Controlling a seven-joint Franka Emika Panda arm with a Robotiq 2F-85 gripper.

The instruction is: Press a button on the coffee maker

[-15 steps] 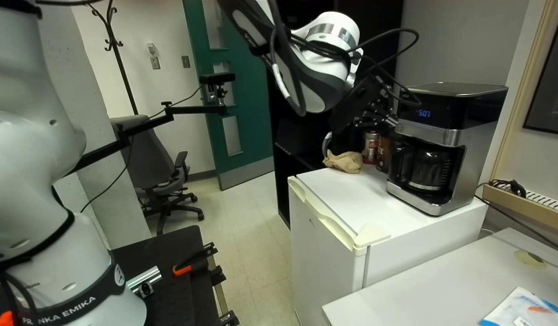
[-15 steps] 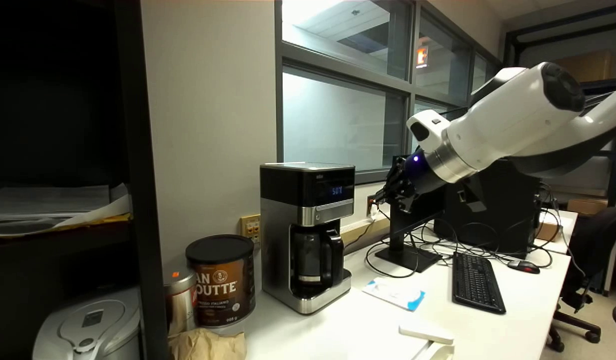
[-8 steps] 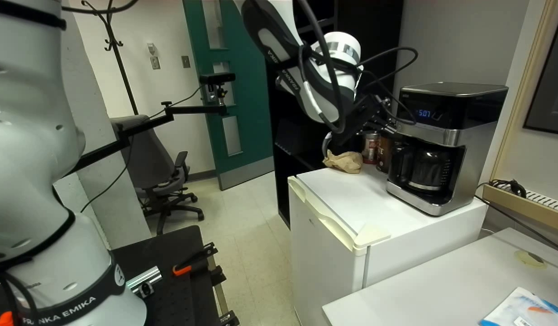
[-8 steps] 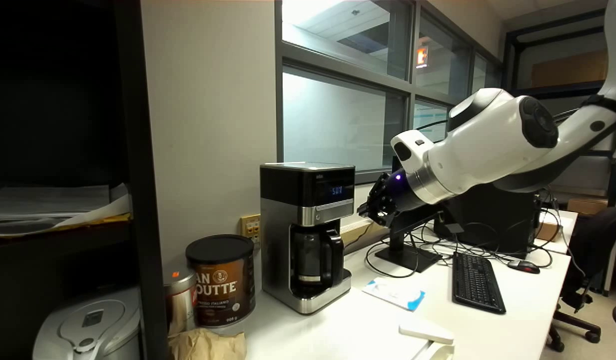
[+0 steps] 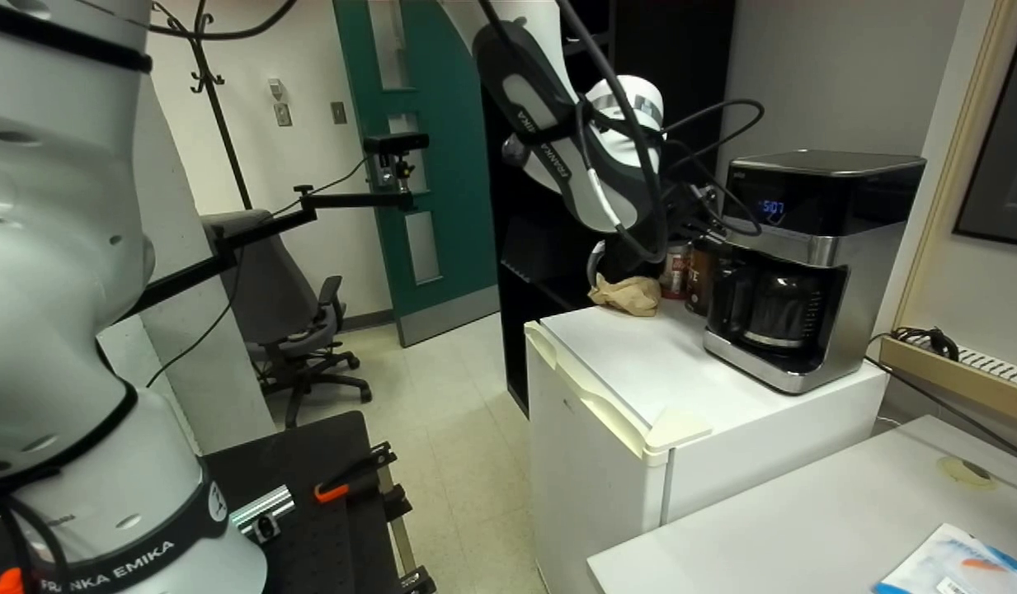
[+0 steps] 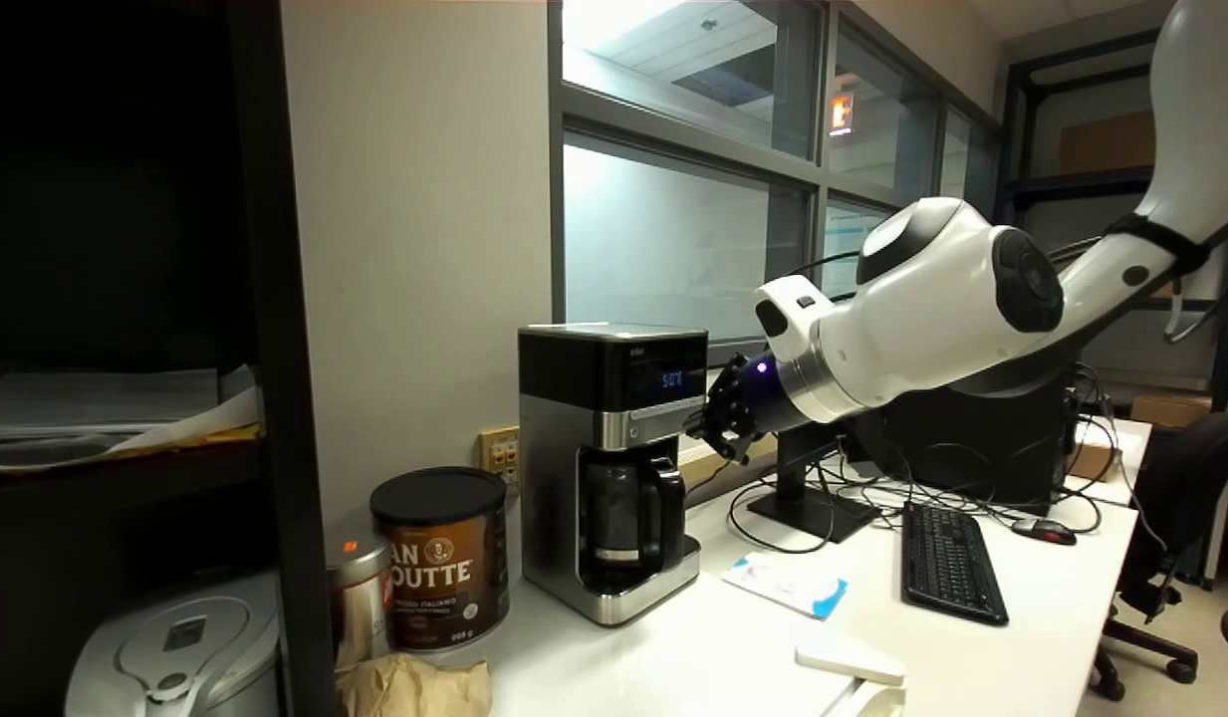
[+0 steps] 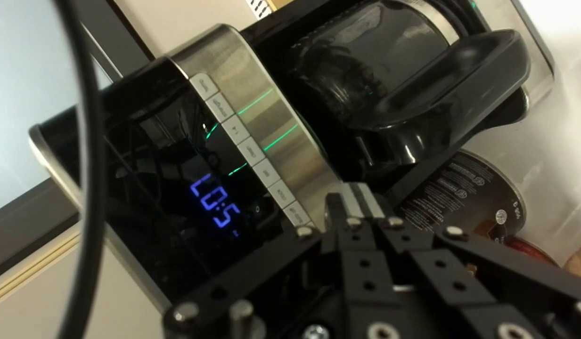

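Observation:
The coffee maker is black and silver and stands on the white fridge; it shows in both exterior views (image 5: pixel 883 289) (image 6: pixel 552 488) and fills much of the wrist view (image 7: pixel 271 113). Its blue display (image 7: pixel 215 200) is lit. A row of silver buttons (image 7: pixel 252 149) runs between the black panel and the silver band. The dark glass carafe (image 7: pixel 365 61) sits inside, with its black handle outward. My gripper (image 7: pixel 358 200) is shut and empty. In the wrist view its tips overlap the silver band near the row's lower end; whether they touch cannot be told. It also shows in both exterior views (image 5: pixel 713 235) (image 6: pixel 695 426).
A brown coffee can (image 6: pixel 444 568) (image 7: pixel 464 197) stands beside the coffee maker, with a paper bag (image 6: pixel 414 687) (image 5: pixel 628 294) near it. The white fridge (image 5: pixel 599 495) adjoins a white desk (image 5: pixel 772 528) with a keyboard (image 6: pixel 952 563). A black cable (image 7: pixel 90 188) crosses the wrist view.
The arm has come down and toward the coffee maker. The gripper's tips have moved from farther off to close by its button band. The gripper stays shut; the coffee maker has not moved.

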